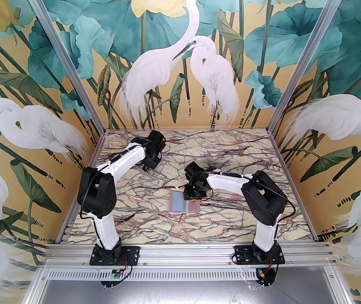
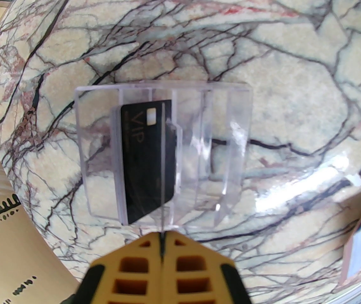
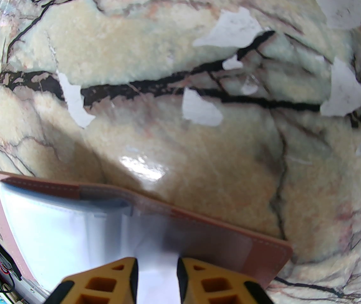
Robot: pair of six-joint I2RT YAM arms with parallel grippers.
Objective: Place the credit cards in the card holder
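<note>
In the left wrist view the black cards (image 2: 145, 157) stand in the left-hand slot of a clear box (image 2: 228, 122), left of the frame's centre. Their long sides run from top to bottom of the frame, leaning a little to the right at the foot. The front face is glossy black with gold "VIP" lettering turned on its side and a pale chip patch near the top edge.

A thin card (image 2: 161, 169) is seen edge-on as a dark line. It runs straight up the frame from the left gripper (image 2: 162, 234) at bottom centre, whose yellow fingers are pressed together on its lower end. The stack sits just above and left of those fingertips.

The card holder (image 1: 183, 205) lies open on the marble table (image 1: 155, 226), just below the middle of the top view. Its long axis runs left to right, with pale blue sleeves on the left and dusty-pink cover on the right.

The right gripper (image 1: 194, 196) hangs at its upper edge. In the right wrist view the holder (image 3: 262, 249) fills the lower left, and the right gripper (image 3: 157, 264) has its fingers partly apart with a pale sleeve between them. Whether they clamp it cannot be told.
</note>
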